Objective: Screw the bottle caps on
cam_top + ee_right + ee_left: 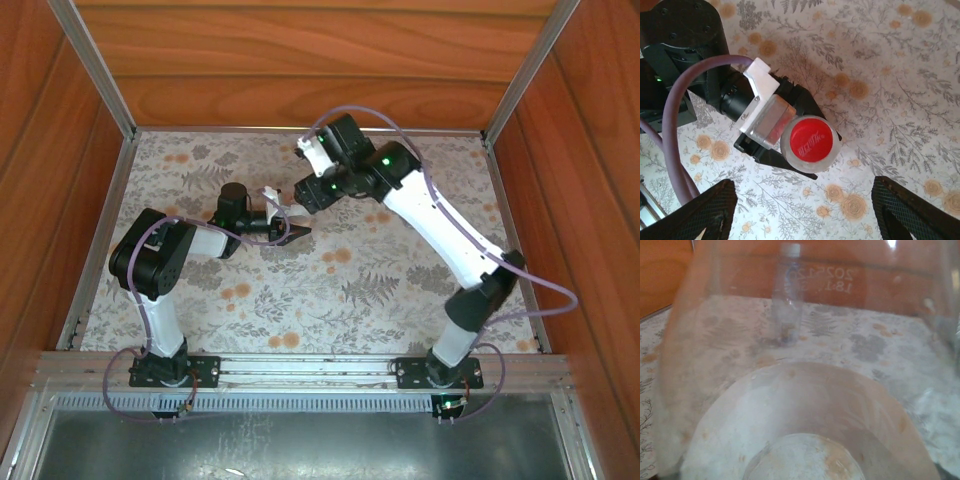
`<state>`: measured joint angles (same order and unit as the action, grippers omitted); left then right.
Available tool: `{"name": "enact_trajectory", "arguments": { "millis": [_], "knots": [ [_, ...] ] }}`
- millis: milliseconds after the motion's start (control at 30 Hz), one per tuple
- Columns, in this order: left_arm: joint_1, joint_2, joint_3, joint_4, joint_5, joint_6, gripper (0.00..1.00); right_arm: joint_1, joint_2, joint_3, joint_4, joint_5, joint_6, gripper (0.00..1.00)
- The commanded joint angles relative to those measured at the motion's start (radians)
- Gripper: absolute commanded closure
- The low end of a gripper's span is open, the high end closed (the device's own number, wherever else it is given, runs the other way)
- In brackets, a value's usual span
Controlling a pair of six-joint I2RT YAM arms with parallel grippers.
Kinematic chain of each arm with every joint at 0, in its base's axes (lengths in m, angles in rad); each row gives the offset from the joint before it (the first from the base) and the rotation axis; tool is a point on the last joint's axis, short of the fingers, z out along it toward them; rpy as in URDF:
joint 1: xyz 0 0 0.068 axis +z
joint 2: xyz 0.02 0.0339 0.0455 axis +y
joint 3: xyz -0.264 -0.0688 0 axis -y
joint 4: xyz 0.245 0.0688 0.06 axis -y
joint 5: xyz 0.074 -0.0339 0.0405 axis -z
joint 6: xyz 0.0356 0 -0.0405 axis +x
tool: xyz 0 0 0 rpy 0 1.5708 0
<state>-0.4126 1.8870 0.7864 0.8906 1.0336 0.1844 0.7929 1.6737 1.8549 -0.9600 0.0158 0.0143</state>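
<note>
Red plastic draws the eye first: the red cap (811,141) sits on the mouth of a clear bottle (767,120), seen from straight above in the right wrist view. I can't tell from here whether it is threaded down tight or just resting there. The left gripper (825,155) has that bottle clamped, one black jaw on either side of the body just below the shoulder, holding it upright over the flowered desk (900,75) near the middle of the workspace.

The right gripper (802,187) hangs directly above the cap with its two fingers (715,212) spread wide. Nothing is between them, and they touch neither cap nor bottle.

Through the left wrist camera the held bottle's clear wall sits right up against the lens and blurs most of the scene. Beyond it a second bottle (787,300) stands upright on the desk toward the back wall, well apart from both arms, with the white cap (790,249) on its neck.
</note>
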Motion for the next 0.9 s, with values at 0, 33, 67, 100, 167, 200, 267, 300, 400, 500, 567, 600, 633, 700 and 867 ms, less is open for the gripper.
{"name": "enact_trajectory", "arguments": {
  "millis": [0, 33, 67, 100, 167, 200, 267, 300, 400, 500, 567, 600, 633, 700, 867],
  "knots": [
    [-0.008, 0.044, -0.012, -0.093, 0.019, -0.018, 0.41, 0.011, -0.121, -0.208, 0.363, 0.017, -0.039, 0.27],
    [-0.008, 0.044, -0.010, -0.094, 0.019, -0.019, 0.41, 0.011, -0.152, -0.272, 0.435, 0.017, -0.045, 0.29],
    [-0.008, 0.045, -0.010, -0.094, 0.020, -0.018, 0.41, 0.011, -0.183, -0.337, 0.509, 0.016, -0.054, 0.33],
    [-0.008, 0.045, -0.010, -0.094, 0.020, -0.018, 0.41, 0.011, -0.206, -0.390, 0.567, 0.018, -0.065, 0.37],
    [-0.008, 0.045, -0.010, -0.094, 0.020, -0.018, 0.41, 0.011, -0.228, -0.453, 0.619, 0.025, -0.083, 0.44],
    [-0.008, 0.044, -0.011, -0.094, 0.019, -0.019, 0.41, 0.011, -0.232, -0.472, 0.628, 0.021, -0.096, 0.45],
    [-0.008, 0.044, -0.010, -0.094, 0.020, -0.019, 0.41, 0.011, -0.236, -0.503, 0.650, 0.015, -0.101, 0.47],
    [-0.008, 0.044, -0.010, -0.094, 0.020, -0.019, 0.41, 0.011, -0.238, -0.520, 0.662, 0.009, -0.102, 0.48],
    [-0.008, 0.044, -0.010, -0.094, 0.021, -0.020, 0.41, 0.010, -0.237, -0.548, 0.676, 0.003, -0.098, 0.53],
    [-0.008, 0.044, -0.010, -0.094, 0.020, -0.020, 0.41, 0.009, -0.237, -0.560, 0.668, -0.006, -0.094, 0.57],
    [-0.008, 0.044, -0.009, -0.094, 0.020, -0.021, 0.41, 0.009, -0.235, -0.564, 0.662, -0.009, -0.093, 0.58],
    [-0.008, 0.046, -0.008, -0.094, 0.021, -0.021, 0.41, 0.010, -0.232, -0.566, 0.659, -0.012, -0.091, 0.60],
    [-0.008, 0.046, -0.007, -0.093, 0.021, -0.022, 0.41, 0.009, -0.229, -0.569, 0.653, -0.010, -0.091, 0.61],
    [-0.008, 0.046, -0.008, -0.094, 0.021, -0.023, 0.41, 0.009, -0.223, -0.568, 0.647, -0.008, -0.091, 0.63],
    [-0.008, 0.047, -0.007, -0.094, 0.020, -0.022, 0.41, 0.008, -0.215, -0.566, 0.642, -0.024, -0.093, 0.62]
  ]
}}
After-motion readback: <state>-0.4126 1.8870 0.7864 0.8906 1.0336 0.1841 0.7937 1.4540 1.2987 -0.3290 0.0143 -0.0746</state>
